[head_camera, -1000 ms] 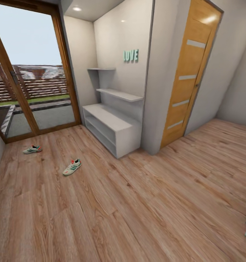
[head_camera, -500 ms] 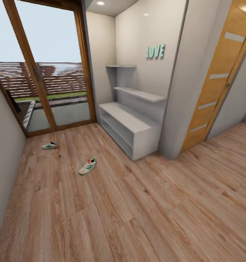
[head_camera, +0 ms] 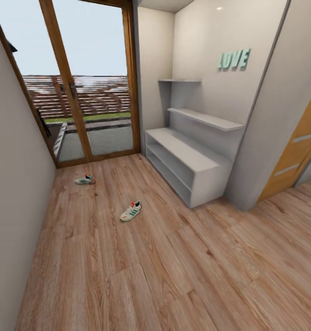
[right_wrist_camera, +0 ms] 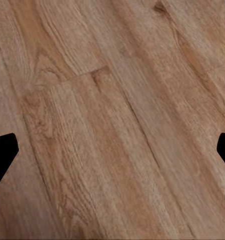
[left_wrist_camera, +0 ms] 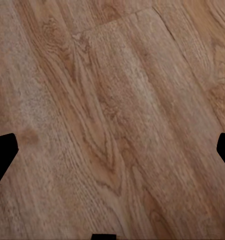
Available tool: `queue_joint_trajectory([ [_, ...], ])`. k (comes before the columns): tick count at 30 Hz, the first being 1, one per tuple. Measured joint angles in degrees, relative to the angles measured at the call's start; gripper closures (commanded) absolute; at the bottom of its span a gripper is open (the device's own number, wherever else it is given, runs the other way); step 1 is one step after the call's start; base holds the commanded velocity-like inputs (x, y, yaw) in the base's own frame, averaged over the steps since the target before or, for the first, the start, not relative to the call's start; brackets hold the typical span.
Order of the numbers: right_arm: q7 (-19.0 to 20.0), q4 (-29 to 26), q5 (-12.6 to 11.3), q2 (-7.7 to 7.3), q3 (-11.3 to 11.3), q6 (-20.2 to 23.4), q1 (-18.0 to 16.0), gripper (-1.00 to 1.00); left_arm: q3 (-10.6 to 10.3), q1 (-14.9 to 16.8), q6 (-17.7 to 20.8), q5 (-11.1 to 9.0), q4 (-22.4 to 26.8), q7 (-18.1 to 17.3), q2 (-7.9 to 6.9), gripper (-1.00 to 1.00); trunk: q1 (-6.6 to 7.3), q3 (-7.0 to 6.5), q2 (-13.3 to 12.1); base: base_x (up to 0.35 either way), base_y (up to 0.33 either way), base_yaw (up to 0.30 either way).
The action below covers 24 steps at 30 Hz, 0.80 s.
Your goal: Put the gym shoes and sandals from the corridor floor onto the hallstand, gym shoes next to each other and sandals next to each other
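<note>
Two gym shoes [head_camera: 131, 211] apart on corridor floor [head_camera: 174, 276], hallstand [head_camera: 187, 161] by glass door [head_camera: 89, 82], both tools' fingers spread wide, empty

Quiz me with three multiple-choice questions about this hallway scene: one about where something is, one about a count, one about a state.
1. Where do the trainers lie?
A. on the rack's bench top
B. on the wood floor
C. on a wall shelf

2. How many trainers are in the head view?
A. one
B. two
C. four

3. How are the two trainers placed?
A. apart
B. touching side by side
C. stacked

Key: 1 B, both the near trainer and the far trainer rest on the floor, off the grey rack. 2 B, just those two appear. 3 A, bare planks separate them.
</note>
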<state>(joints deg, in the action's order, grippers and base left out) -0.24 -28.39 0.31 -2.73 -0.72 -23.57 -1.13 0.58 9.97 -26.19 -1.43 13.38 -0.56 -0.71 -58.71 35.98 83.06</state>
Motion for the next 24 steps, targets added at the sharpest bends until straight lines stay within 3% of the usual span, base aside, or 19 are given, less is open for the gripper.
queue_joint_trajectory([
  [24,0.00,-0.01,0.00,0.00,0.04,0.00,0.00,-1.00,-0.03,0.00,0.00,0.06,-0.04,0.00,-0.05,-1.00,0.01,1.56,0.00,0.275,0.207,0.217],
])
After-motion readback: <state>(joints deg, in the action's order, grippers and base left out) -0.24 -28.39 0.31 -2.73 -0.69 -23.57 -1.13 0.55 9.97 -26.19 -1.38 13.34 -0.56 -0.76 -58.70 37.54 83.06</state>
